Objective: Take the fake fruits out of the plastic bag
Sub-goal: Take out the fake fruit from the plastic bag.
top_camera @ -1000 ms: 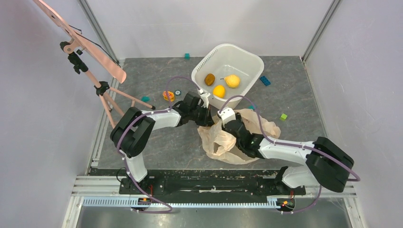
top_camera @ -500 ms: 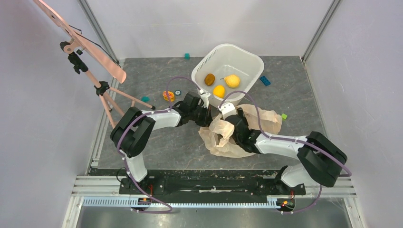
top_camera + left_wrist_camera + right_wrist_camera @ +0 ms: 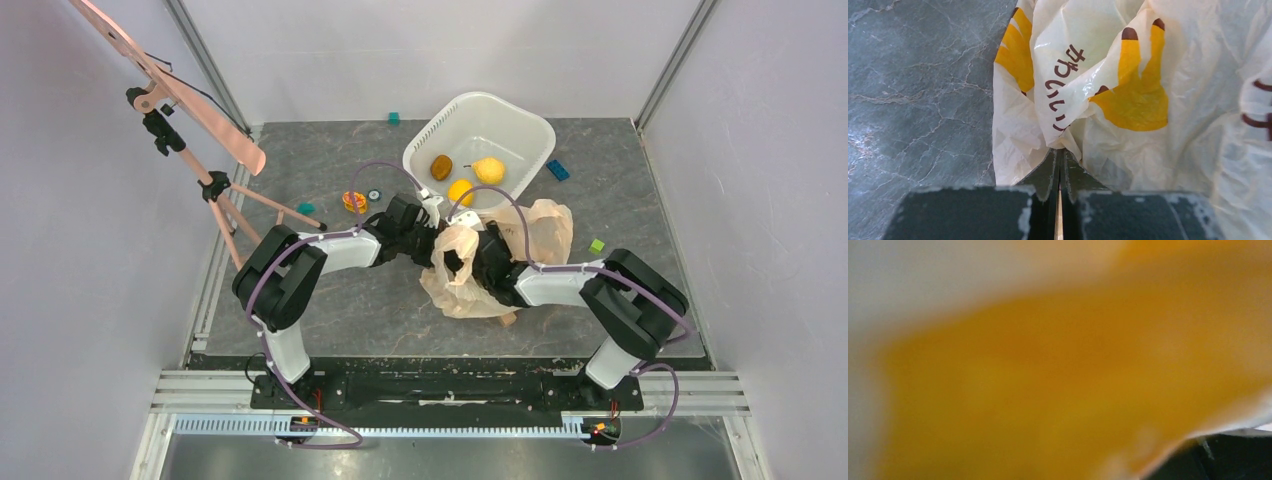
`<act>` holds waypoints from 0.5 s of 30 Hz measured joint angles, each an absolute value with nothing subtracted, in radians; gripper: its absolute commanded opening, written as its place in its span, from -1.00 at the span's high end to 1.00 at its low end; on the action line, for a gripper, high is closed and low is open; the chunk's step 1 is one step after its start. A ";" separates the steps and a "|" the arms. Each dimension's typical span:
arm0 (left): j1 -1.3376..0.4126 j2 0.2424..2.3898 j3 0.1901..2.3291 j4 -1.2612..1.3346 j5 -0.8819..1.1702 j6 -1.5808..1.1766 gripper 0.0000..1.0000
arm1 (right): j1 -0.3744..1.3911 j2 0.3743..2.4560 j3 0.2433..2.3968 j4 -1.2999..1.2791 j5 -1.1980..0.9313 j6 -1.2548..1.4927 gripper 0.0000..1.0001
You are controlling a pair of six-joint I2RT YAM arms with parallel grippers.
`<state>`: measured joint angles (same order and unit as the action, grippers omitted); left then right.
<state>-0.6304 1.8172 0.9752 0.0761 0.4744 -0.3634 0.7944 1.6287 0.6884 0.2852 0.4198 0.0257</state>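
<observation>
The peach-beige plastic bag [image 3: 520,235] printed with yellow bananas lies crumpled mid-table, just in front of the white tub. My left gripper [image 3: 438,244] is shut on a fold of the bag's left edge; in the left wrist view its fingertips [image 3: 1060,156] pinch the film of the bag [image 3: 1148,100]. My right arm [image 3: 545,283] reaches from the right into the bag, and its gripper is hidden under the film. The right wrist view shows only blurred orange-yellow print against the lens. A brown oval [image 3: 441,166], a yellow pear [image 3: 489,170] and an orange-yellow round fruit [image 3: 461,191] lie in the tub. No green pear is in sight.
The white tub [image 3: 520,118] stands at the back centre. A tripod [image 3: 215,185] leans at the left. An orange flower disc [image 3: 354,201] and small blocks, teal [image 3: 394,118], blue [image 3: 558,170] and green [image 3: 597,246], lie scattered on the grey table.
My right arm has swung left and pushed deeper into the bag. The bag has bunched up and shifted toward the tub. The left arm has stayed put.
</observation>
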 measured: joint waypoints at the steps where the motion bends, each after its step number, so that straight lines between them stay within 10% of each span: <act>1: -0.630 1.817 0.975 0.076 0.474 -0.363 0.95 | 0.794 1.639 0.690 0.287 0.423 0.024 -0.74; 15: -0.633 1.790 0.884 0.096 0.473 -0.359 0.96 | 0.800 1.462 0.606 0.237 0.406 0.045 -0.19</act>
<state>-0.6327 1.7901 0.8845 0.0959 0.4732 -0.3588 0.8001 1.4620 0.6064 0.2367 0.4057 0.0452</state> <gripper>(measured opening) 0.027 0.760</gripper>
